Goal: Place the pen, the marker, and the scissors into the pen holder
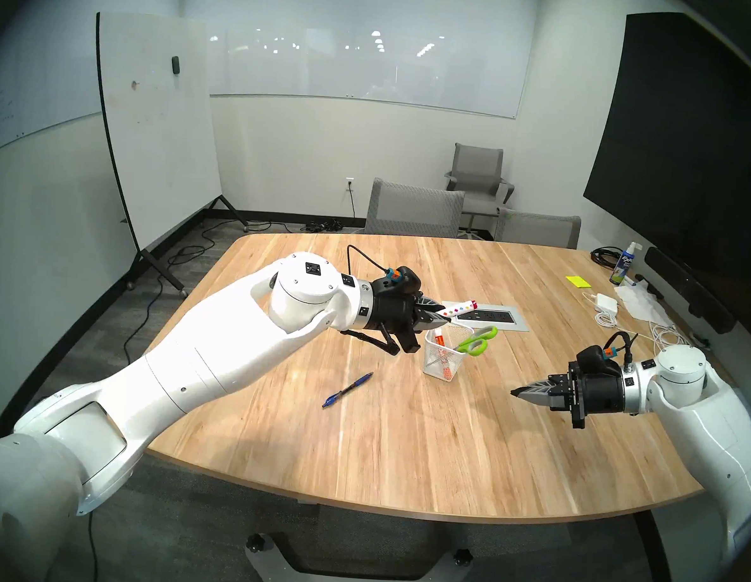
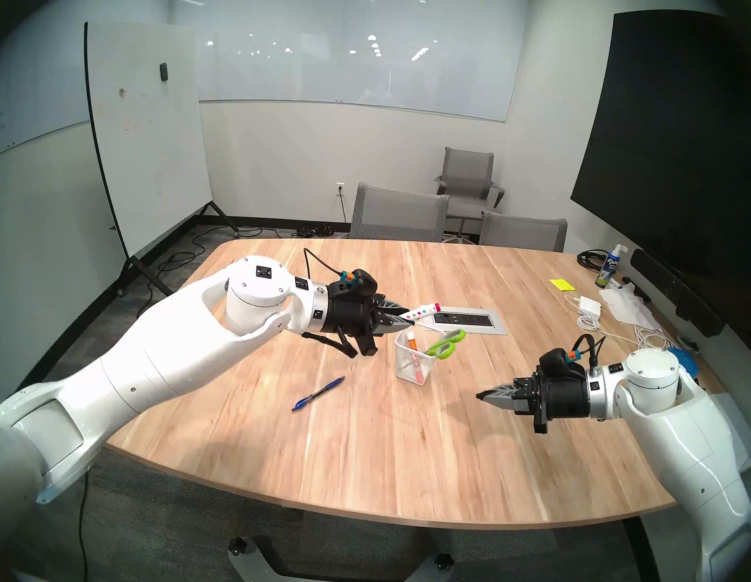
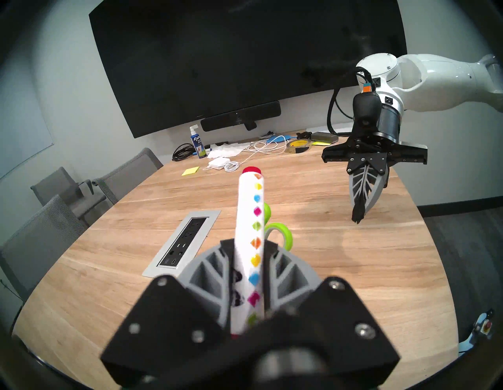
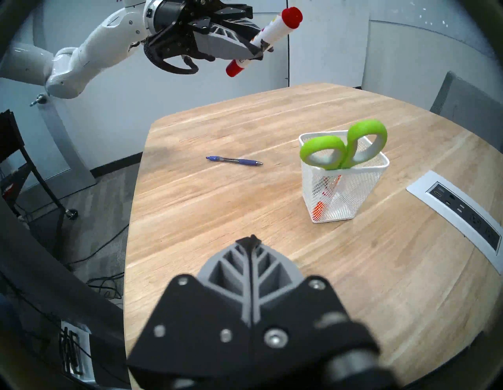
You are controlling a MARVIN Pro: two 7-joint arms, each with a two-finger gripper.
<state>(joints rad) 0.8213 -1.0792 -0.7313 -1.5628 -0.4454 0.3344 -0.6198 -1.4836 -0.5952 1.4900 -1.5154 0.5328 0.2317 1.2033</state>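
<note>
The white mesh pen holder (image 1: pixel 446 354) stands mid-table with the green-handled scissors (image 1: pixel 478 339) standing in it, blades down, beside an orange-and-white marker (image 1: pixel 442 354). My left gripper (image 1: pixel 441 315) is shut on a white marker with red ends and coloured dots (image 1: pixel 462 308), held in the air just above and behind the holder's left rim; the marker also shows in the left wrist view (image 3: pixel 251 245) and the right wrist view (image 4: pixel 268 32). The blue pen (image 1: pixel 347 390) lies flat on the table, left of and nearer than the holder. My right gripper (image 1: pixel 517 393) is shut and empty, hovering right of the holder.
A grey power outlet panel (image 1: pixel 493 317) is set in the table behind the holder. At the far right lie a charger with cables (image 1: pixel 607 304), yellow sticky notes (image 1: pixel 578 281), tissues and a spray bottle (image 1: pixel 623 266). Grey chairs (image 1: pixel 414 209) stand behind the table.
</note>
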